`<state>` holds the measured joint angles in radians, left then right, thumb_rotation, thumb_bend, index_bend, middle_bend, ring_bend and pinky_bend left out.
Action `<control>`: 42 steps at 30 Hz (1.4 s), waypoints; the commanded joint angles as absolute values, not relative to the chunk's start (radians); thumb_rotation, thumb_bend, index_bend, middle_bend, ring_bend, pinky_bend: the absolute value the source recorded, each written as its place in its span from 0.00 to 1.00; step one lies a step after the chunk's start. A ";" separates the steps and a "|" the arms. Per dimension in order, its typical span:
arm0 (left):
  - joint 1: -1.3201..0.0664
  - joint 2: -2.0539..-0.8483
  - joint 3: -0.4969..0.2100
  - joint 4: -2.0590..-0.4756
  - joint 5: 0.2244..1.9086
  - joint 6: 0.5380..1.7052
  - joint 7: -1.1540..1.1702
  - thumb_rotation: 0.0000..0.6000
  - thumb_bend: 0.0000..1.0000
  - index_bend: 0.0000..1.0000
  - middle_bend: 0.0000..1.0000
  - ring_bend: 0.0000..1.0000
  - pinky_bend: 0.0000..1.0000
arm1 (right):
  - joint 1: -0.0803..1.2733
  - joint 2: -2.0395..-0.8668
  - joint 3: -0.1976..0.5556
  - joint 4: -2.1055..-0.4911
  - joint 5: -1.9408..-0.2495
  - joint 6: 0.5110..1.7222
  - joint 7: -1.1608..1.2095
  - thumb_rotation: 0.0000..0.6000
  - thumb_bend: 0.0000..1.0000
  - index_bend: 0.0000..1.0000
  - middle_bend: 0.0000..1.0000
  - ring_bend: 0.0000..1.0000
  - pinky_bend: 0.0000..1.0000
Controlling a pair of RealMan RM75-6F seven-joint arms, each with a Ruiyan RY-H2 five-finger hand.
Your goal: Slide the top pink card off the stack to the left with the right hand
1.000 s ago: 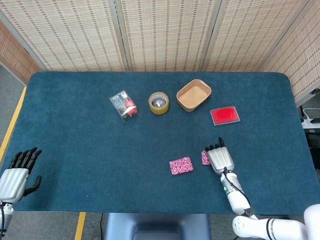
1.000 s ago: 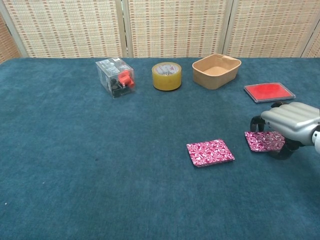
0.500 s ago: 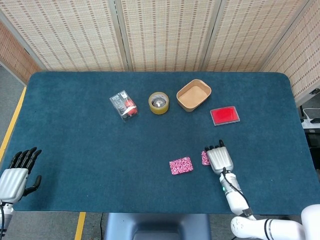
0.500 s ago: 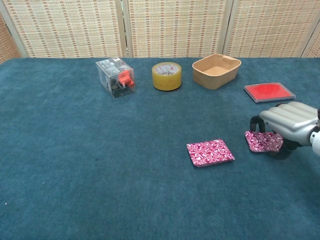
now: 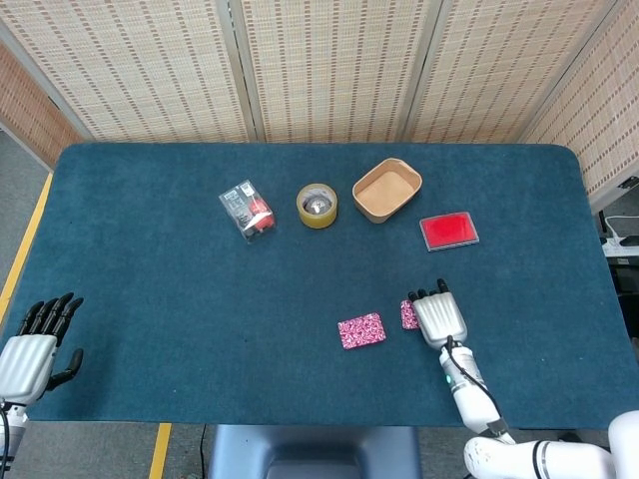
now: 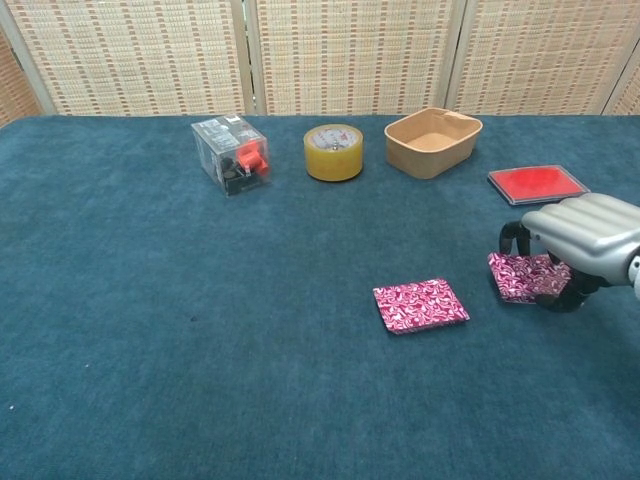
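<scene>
**Right hand over the card stack**

Already one pink card (image 6: 420, 305) is lying flat left of the stack (image 6: 523, 276), its long axis running left to right, slightly tilted, patterned pink and white. The right hand (image 6: 577, 243) is covering the stack, fingers curled down onto it. At the table's (image 5: 150, 249) near-left edge, the left hand (image 5: 35, 344) is hanging, fingers spread, holding nothing.

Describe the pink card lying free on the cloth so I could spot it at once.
On the blue table, look at the near right part, just left of the right hand. The free pink card lies flat and fully uncovered, while the other pink card sits partly under that hand's fingers.
</scene>
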<state>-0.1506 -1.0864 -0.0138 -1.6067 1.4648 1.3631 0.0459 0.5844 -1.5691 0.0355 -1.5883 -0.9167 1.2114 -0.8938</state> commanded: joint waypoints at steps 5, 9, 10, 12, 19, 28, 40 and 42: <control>-0.149 -1.086 -0.013 -1.611 1.464 1.365 0.052 1.00 0.47 0.00 0.00 0.00 0.02 | 0.559 -1.520 -0.001 -1.681 -1.019 1.252 -0.867 1.00 0.24 0.57 0.47 0.43 0.16; -0.148 -1.085 -0.012 -1.609 1.465 1.365 0.049 1.00 0.47 0.00 0.00 0.00 0.02 | 0.533 -1.483 -0.059 -1.757 -1.113 1.270 -0.856 1.00 0.24 0.57 0.47 0.43 0.16; -0.148 -1.085 -0.012 -1.608 1.466 1.366 0.048 1.00 0.47 0.00 0.00 0.00 0.02 | 0.528 -1.475 -0.075 -1.773 -1.130 1.268 -0.853 1.00 0.24 0.57 0.47 0.43 0.16; -0.148 -1.086 -0.011 -1.607 1.466 1.366 0.048 1.00 0.47 0.00 0.00 0.00 0.02 | 0.515 -1.461 -0.115 -1.798 -1.170 1.262 -0.854 1.00 0.24 0.57 0.47 0.43 0.16; -0.144 -1.086 -0.009 -1.611 1.469 1.371 0.053 1.00 0.47 0.00 0.00 0.00 0.02 | 0.474 -1.470 -0.209 -1.782 -1.269 1.240 -0.873 1.00 0.24 0.57 0.47 0.43 0.16; -0.147 -1.089 -0.009 -1.607 1.461 1.360 0.056 1.00 0.47 0.00 0.00 0.00 0.02 | 0.456 -1.483 -0.209 -1.731 -1.277 1.189 -0.872 1.00 0.24 0.18 0.31 0.35 0.15; -0.149 -1.086 -0.012 -1.614 1.457 1.359 0.062 1.00 0.47 0.00 0.00 0.00 0.02 | 0.424 -1.403 -0.219 -1.804 -1.343 1.213 -0.859 1.00 0.24 0.00 0.09 0.13 0.06; -0.147 -1.085 -0.011 -1.615 1.459 1.362 0.061 1.00 0.47 0.00 0.00 0.00 0.02 | 0.402 -1.378 -0.221 -1.825 -1.381 1.256 -0.834 1.00 0.24 0.00 0.09 0.13 0.06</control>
